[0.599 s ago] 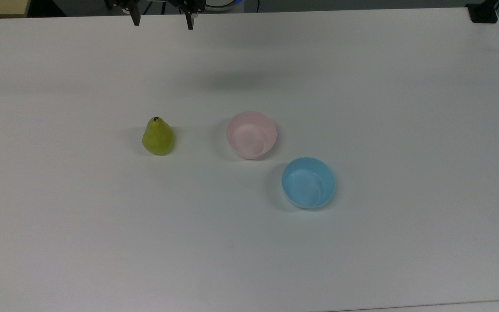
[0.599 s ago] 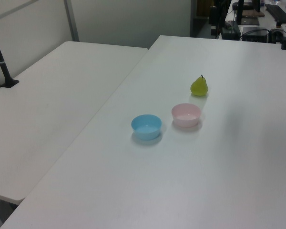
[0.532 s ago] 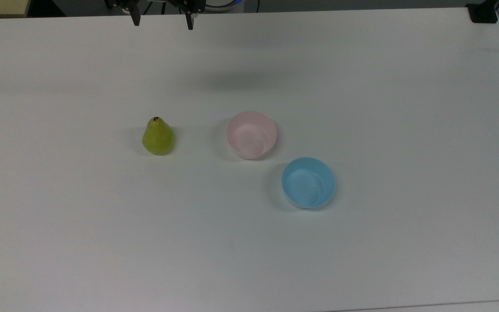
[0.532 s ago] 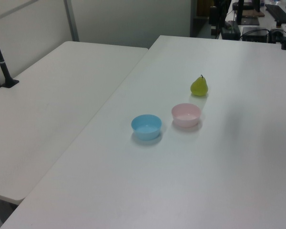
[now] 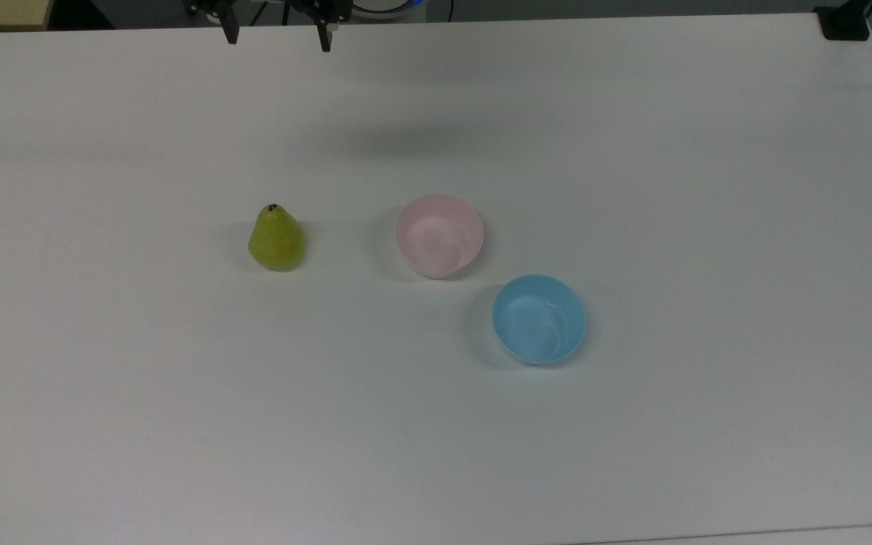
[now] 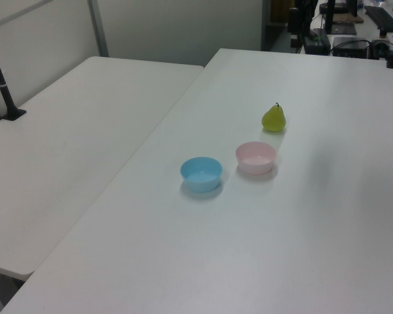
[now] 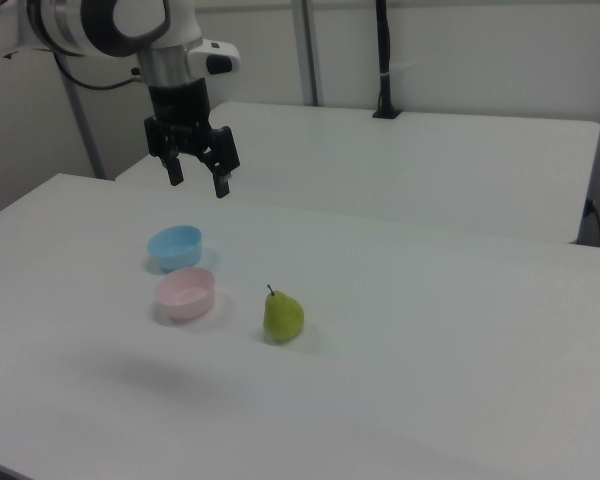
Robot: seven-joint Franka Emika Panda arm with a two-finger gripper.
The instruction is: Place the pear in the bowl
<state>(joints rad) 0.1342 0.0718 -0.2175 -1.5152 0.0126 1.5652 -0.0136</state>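
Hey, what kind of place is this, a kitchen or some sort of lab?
Most likely a robotics lab or test room, not a kitchen. A robot arm with an open gripper hangs over a plain white table holding just a pear and two small plastic bowls, pink and blue.

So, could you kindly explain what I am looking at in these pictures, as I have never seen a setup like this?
This is one robot arm with a two-finger claw, photographed by three fixed cameras. The top view looks down on the white table; the left and right views look across it from opposite sides. The claw hangs open above the table, holding nothing. On the table stand a yellow-green pear, upright, a pale pink bowl and a light blue bowl, both of them empty and all three set apart from one another. The job is to put the pear into one of the bowls, which is not yet done.
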